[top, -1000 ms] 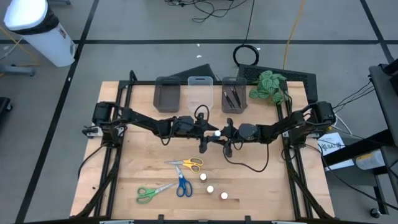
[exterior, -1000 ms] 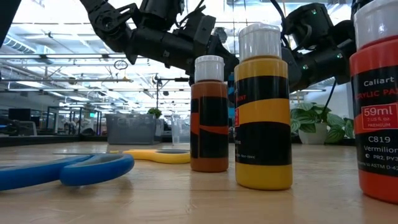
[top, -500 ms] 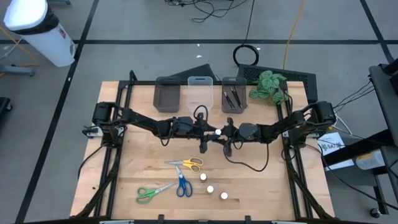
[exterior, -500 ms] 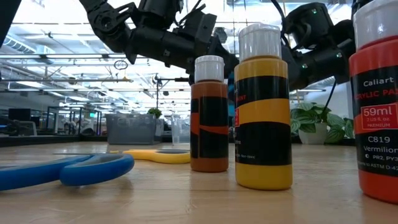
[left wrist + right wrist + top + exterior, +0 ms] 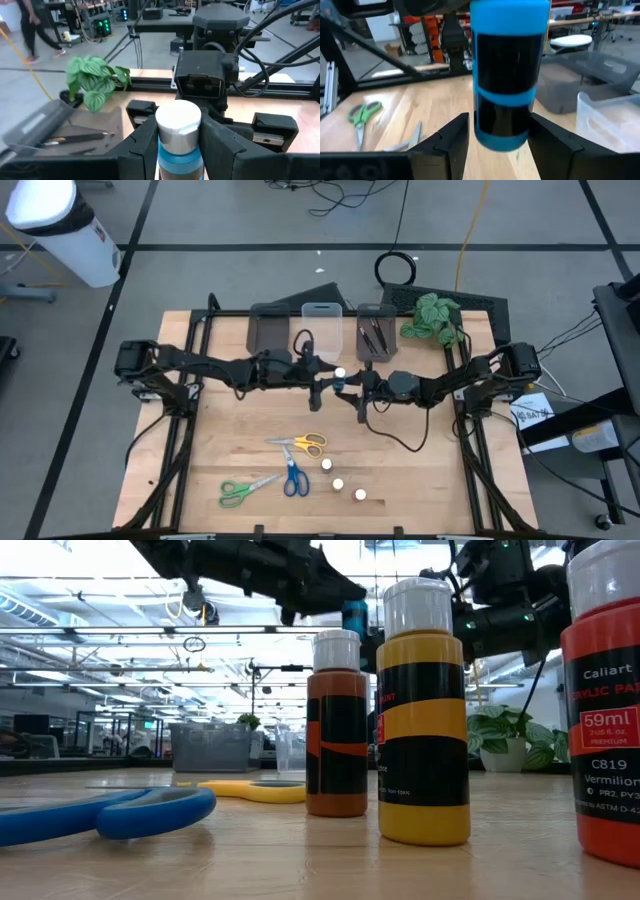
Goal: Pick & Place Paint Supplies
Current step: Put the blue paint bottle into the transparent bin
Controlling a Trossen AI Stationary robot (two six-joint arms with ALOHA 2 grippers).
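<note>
Holding a blue paint bottle [image 5: 178, 135] with a white cap, raised above the middle of the counter [image 5: 220, 450] just in front of the bins: left tool [image 5: 322, 375], fingers [image 5: 142, 145] pressed against both sides of the bottle below its cap. Facing it from the other side, right tool [image 5: 352, 385], fingers [image 5: 451, 137] spread on either side of the bottle's lower end with a visible gap, so open and not gripping. Lying flat on the front part of the counter: yellow scissors [image 5: 303, 444], blue scissors [image 5: 294, 478] and green scissors [image 5: 243, 490], close together. Standing just right of them: 3 more white-capped bottles, seen from the low camera as a brown bottle [image 5: 337, 725], a yellow bottle [image 5: 423, 715] and a red bottle [image 5: 605, 700], near one another but apart. Resting along the back edge: a grey bin [image 5: 268, 333], a clear bin [image 5: 321, 327] and a second grey bin [image 5: 375, 338] with thin dark brushes [image 5: 75, 136] inside. Sitting beside that last bin, at the right back corner: a green leafy plant [image 5: 432, 317].
</note>
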